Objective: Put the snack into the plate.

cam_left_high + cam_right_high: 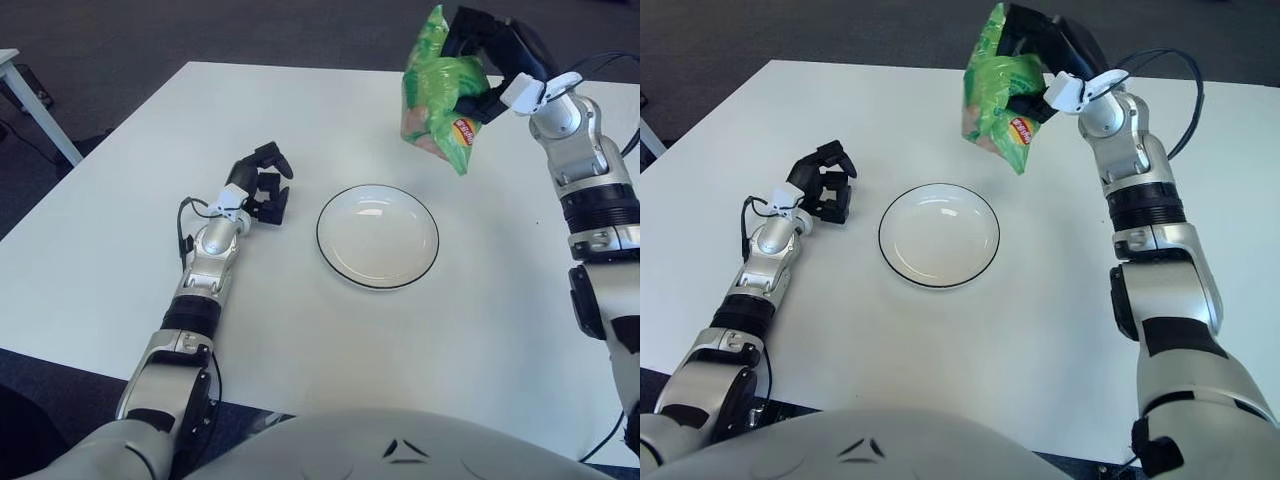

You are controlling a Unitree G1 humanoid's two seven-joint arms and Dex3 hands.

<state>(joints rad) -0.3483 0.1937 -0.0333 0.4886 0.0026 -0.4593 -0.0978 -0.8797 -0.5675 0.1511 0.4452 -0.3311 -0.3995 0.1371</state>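
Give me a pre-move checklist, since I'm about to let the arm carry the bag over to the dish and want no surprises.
1. Right hand grips the green snack bag: ok.
2. Bag lifted off the white table: ok.
3. Plate holds nothing: ok.
4. Bag above the plate: not ok, it shows beyond the plate, toward its right side.
5. Left hand shows left of the plate, off the bag's path: ok.
6. Grip firm enough for transport: cannot tell.
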